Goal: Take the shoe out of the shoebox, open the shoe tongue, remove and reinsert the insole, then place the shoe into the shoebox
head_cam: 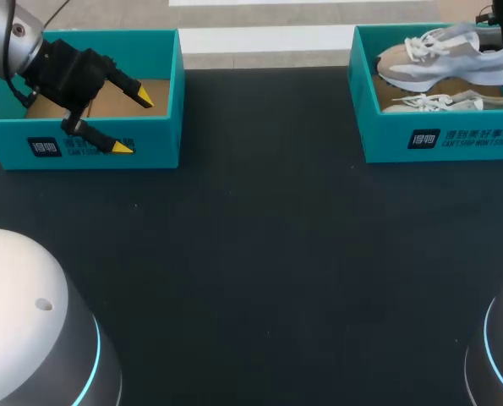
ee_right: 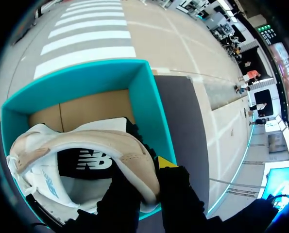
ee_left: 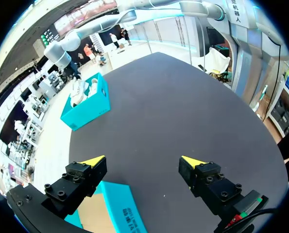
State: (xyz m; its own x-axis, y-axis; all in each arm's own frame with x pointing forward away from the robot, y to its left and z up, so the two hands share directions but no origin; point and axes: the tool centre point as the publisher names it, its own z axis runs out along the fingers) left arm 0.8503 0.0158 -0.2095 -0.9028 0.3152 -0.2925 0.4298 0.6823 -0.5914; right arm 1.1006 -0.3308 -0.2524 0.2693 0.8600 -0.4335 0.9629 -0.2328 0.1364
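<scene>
The shoe point(ee_right: 110, 145) is held up over the shoebox point(ee_right: 143, 97), its padded heel collar pinched between the right fingers point(ee_right: 179, 191). It looks light, with a soft upper that gives. The stiffer heel is the sound hold, though the toe may sag. The left fingers point(head_cam: 145, 100) stand spread wide, holding nothing, above a second shoebox point(head_cam: 82, 144).

Left claw point(head_cam: 133, 124) spread wide; right claw point(ee_right: 150, 172) clamped on shoe point(ee_right: 81, 143) heel.
</scene>
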